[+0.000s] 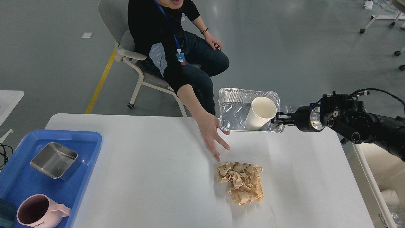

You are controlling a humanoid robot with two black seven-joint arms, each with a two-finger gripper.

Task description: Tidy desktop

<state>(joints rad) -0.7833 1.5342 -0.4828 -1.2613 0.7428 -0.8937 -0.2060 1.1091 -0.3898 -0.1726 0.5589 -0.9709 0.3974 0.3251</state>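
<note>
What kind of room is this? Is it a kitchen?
Probably not a kitchen, more likely a robot test lab: a bare grey floor, a wheeled chair with a badge-wearing person, and a white desktop set with things to tidy.

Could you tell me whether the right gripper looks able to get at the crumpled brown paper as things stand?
Probably not: the right gripper is shut on the foil tray holding a paper cup, and a person's hand hovers beside the crumpled paper.
</note>
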